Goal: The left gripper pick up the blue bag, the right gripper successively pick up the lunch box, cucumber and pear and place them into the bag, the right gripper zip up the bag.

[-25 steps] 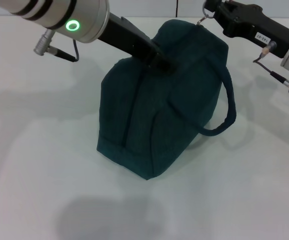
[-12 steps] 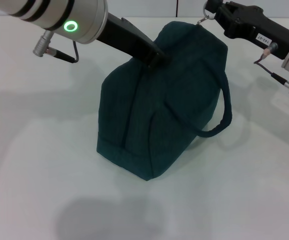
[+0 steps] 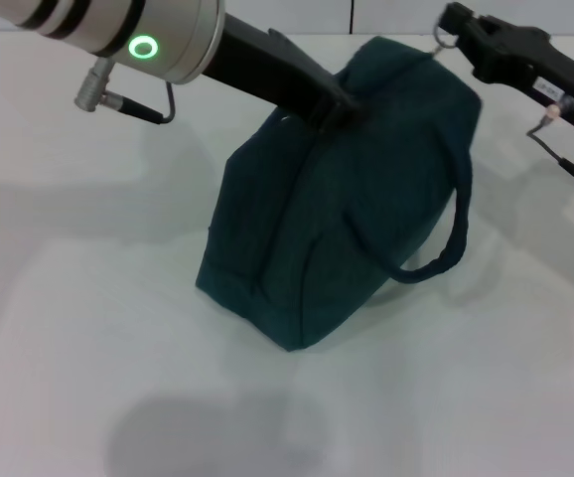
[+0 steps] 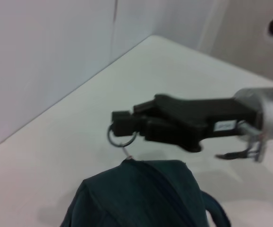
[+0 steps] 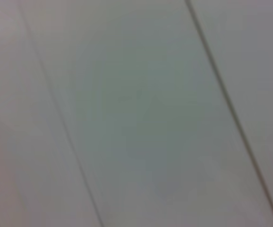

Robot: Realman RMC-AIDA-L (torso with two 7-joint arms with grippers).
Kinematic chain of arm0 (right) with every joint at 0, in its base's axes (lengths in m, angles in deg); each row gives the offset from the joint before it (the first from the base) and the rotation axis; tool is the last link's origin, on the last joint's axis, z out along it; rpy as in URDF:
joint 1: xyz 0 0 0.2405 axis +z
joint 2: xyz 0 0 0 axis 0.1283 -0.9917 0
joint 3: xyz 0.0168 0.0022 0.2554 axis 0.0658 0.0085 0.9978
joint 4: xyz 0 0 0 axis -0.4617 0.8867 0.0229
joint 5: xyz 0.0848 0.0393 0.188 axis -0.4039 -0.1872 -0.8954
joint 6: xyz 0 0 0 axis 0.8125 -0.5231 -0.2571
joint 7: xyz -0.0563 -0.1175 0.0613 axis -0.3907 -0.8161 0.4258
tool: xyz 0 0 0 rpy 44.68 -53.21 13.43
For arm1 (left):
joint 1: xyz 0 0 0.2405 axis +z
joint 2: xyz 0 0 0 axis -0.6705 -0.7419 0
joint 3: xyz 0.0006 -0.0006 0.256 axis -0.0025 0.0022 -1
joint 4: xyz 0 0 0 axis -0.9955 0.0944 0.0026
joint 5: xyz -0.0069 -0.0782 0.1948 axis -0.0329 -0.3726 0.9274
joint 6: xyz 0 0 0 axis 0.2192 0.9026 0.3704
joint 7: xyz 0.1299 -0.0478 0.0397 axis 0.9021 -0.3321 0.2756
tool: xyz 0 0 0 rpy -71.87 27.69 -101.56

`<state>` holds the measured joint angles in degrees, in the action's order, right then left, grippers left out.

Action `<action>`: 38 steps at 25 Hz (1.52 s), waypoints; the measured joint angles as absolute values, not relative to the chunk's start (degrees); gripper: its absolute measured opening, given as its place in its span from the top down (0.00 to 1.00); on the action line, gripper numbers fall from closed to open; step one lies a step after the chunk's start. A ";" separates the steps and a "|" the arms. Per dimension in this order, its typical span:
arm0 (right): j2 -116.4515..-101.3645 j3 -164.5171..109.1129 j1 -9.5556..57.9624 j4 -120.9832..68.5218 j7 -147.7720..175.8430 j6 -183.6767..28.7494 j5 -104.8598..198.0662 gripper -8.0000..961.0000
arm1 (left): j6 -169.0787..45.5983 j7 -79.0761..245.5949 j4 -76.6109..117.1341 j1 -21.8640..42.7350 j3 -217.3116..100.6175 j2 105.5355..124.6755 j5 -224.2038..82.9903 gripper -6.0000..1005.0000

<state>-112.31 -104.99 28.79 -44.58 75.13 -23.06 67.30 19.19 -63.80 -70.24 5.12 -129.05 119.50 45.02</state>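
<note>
The blue bag (image 3: pixel 337 199) stands tilted on the white table, zipped closed along its top; its top also shows in the left wrist view (image 4: pixel 141 198). My left gripper (image 3: pixel 335 107) is shut on the bag's near handle at the top. One loop handle (image 3: pixel 446 248) hangs free on the right side. My right gripper (image 3: pixel 453 25) is shut on the ring zipper pull (image 4: pixel 120 137) at the bag's far top end; it also shows in the left wrist view (image 4: pixel 122 124). The lunch box, cucumber and pear are hidden from view.
The white table (image 3: pixel 88 328) spreads around the bag. A white wall with a dark seam (image 3: pixel 352 15) stands at the back. The right wrist view shows only a blank pale surface.
The bag's top has shifted to the right with both grippers, and the bag leans more. The right gripper has moved right with the zipper ring.
</note>
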 joint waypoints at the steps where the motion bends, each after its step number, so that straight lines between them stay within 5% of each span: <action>1: -112.26 -104.98 28.55 -43.90 75.00 -23.10 66.67 0.92 | 19.21 -63.70 -70.42 5.21 -128.98 119.50 44.58 0.92; 30: -111.80 -104.12 24.56 -39.94 75.63 -19.54 61.96 0.92 | 13.34 -53.14 -65.24 8.30 -125.30 119.83 36.28 0.93; 38: -111.53 -101.57 20.82 -39.98 73.90 -15.03 61.95 0.61 | 9.50 -50.34 -58.84 8.38 -125.02 119.86 33.33 0.90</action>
<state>-111.53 -101.57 20.82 -39.98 73.90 -15.03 61.95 9.50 -50.34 -58.84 8.38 -125.02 119.86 33.33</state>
